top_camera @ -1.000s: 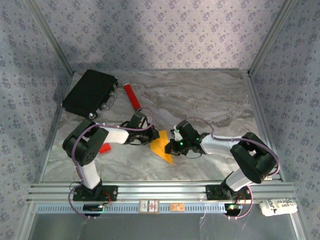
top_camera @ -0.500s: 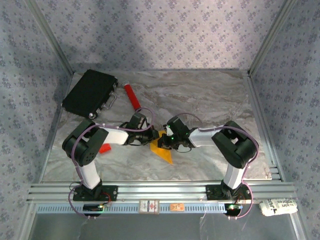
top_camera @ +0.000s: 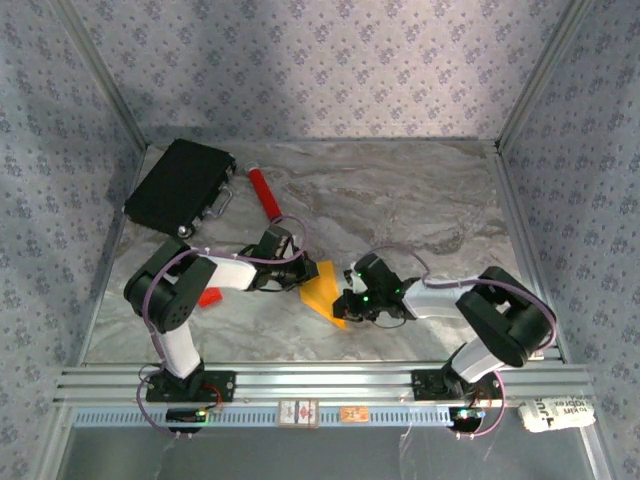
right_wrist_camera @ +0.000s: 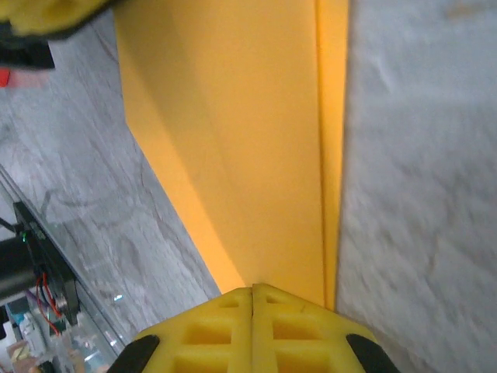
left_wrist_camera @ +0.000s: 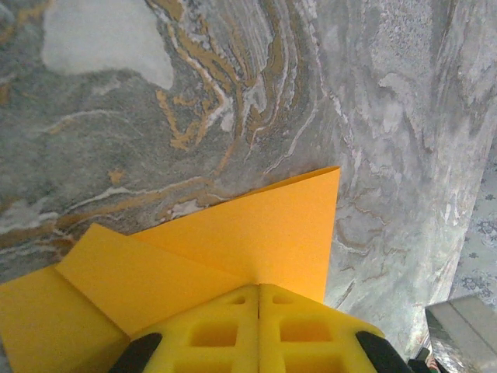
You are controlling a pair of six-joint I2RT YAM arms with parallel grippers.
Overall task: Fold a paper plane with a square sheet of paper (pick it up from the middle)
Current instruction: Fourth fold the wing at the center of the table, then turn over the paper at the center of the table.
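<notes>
Apparently mid-fold: both grippers press the paper

Nearest, the right gripper (top_camera: 350, 303), fingers together, rests on the sheet's tip at 5 o'clock. The square sheet of paper (top_camera: 322, 290), partly folded to a point, lies just 6 o'clock of the middle of the table (top_camera: 430, 200). At its 10 o'clock the left gripper (top_camera: 302, 275), also closed, pins it. The next move probably calls for sliding along the crease without shifting the sheet.

The left fingers (left_wrist_camera: 175, 330) are closed together with no gap between them. Their tips are on a folded orange-yellow sheet of paper (left_wrist_camera: 46, 318); I cannot tell if they pinch it or only press on it. Just beyond the tips lies a triangular flap (left_wrist_camera: 287, 221), and its sharp corner points away and to the right. Left of the fingers, a lower layer lies under this flap. Farther out is the grey counter (left_wrist_camera: 326, 85) with golden veins. Near the fingers on the right is a silvery part of the other gripper.
</notes>
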